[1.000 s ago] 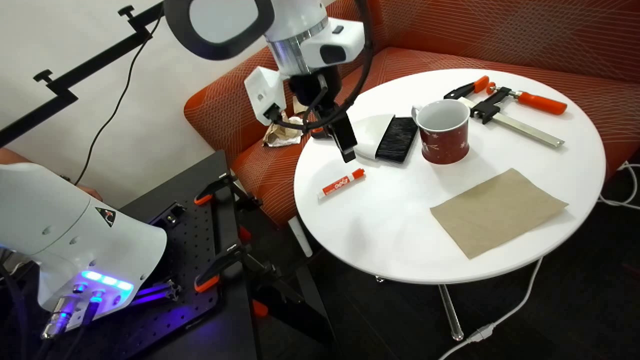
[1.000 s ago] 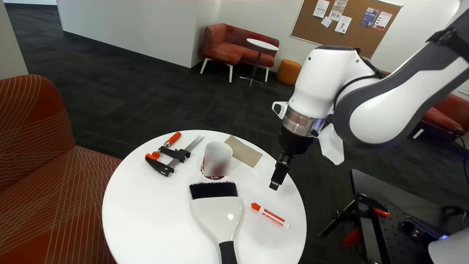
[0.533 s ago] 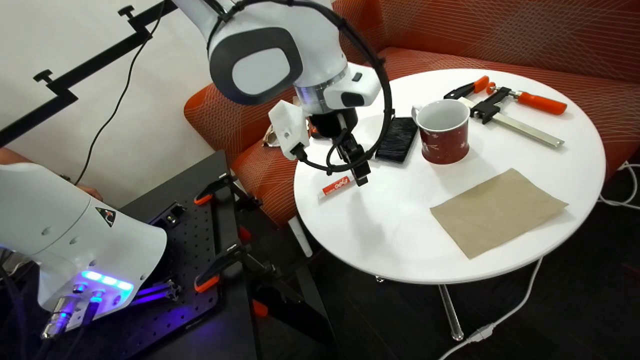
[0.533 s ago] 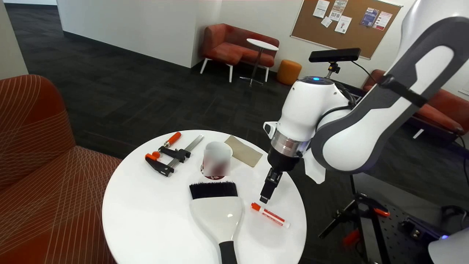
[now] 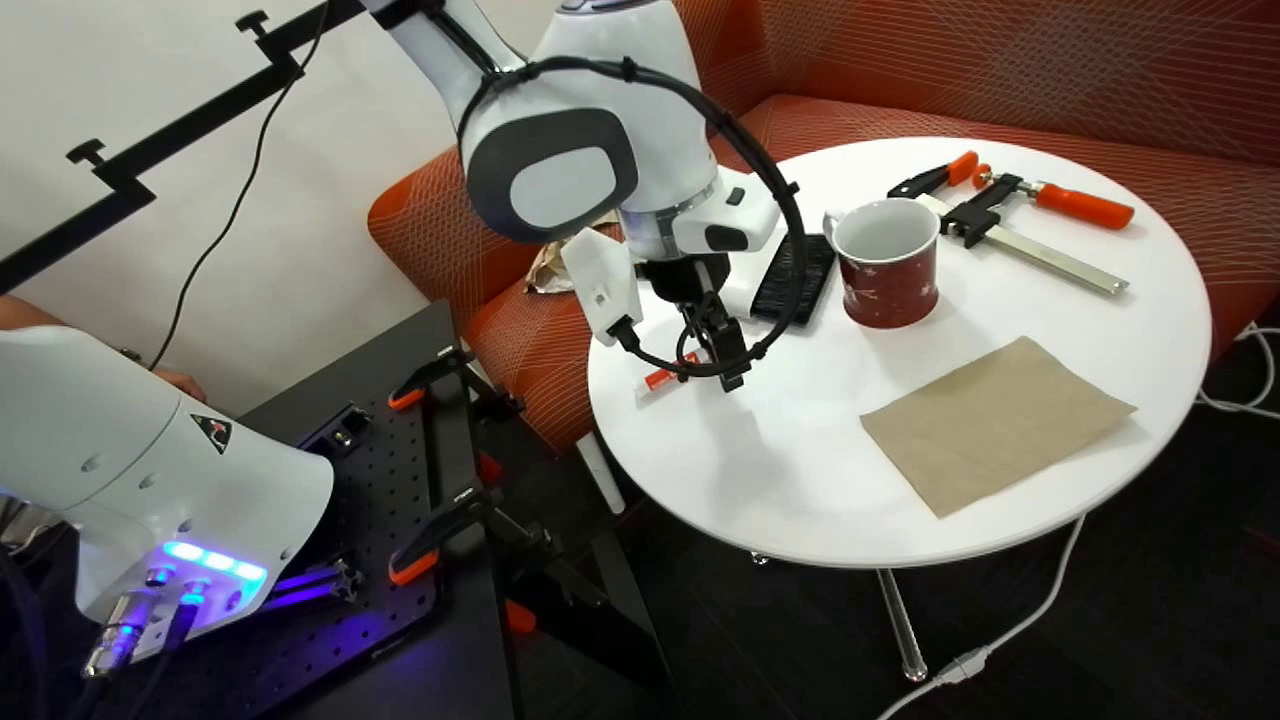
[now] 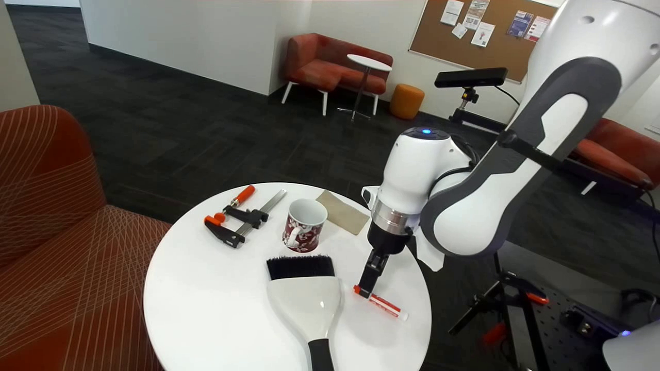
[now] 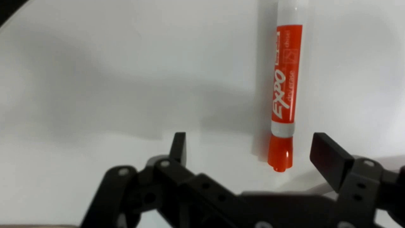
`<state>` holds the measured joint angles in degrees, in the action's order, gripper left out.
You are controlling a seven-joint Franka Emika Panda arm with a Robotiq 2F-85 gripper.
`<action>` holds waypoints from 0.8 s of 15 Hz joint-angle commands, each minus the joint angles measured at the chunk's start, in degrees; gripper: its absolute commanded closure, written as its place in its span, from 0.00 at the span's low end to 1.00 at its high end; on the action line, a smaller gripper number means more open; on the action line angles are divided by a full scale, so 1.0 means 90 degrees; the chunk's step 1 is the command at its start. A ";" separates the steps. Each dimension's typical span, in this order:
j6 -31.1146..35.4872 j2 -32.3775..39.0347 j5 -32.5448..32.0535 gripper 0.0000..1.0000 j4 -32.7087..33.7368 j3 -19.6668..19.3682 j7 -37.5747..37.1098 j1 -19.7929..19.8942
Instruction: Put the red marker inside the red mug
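Note:
The red marker, with a whitish end and a pale band, lies on the white table, partly hidden by the arm's cable and gripper in an exterior view (image 5: 660, 381). It shows in an exterior view (image 6: 386, 305) and the wrist view (image 7: 286, 79). My gripper (image 7: 250, 139) is open. In the wrist view the marker's red cap lies between the fingers, nearer the right one, touching neither. In an exterior view the gripper (image 6: 365, 293) is low over the cap end; I cannot tell its exact height. The dark red mug (image 5: 890, 290) stands upright, also in an exterior view (image 6: 304, 238), its pale inside showing.
A wide brush with black bristles (image 6: 300, 267) and a white body lies between the mug and the table's near side there. A bar clamp with orange handles (image 5: 1050, 258) lies beyond the mug. A brown paper sheet (image 5: 1000, 425) lies on the round white table (image 5: 800, 500).
The open-jawed gripper has moved down and toward the marker's cap end, its fingertips now low beside it. The marker and the mug have not moved.

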<state>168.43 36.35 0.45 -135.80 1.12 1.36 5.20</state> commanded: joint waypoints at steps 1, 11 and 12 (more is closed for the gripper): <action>0.0124 0.0134 0.0122 0.00 0.0092 0.0183 0.0051 0.0072; 0.0117 0.0192 0.0110 0.62 0.0099 0.0264 0.0062 0.0063; 0.0115 0.0191 0.0113 0.69 0.0097 0.0274 0.0069 0.0074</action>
<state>168.43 37.56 0.45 -135.32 2.71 1.36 5.24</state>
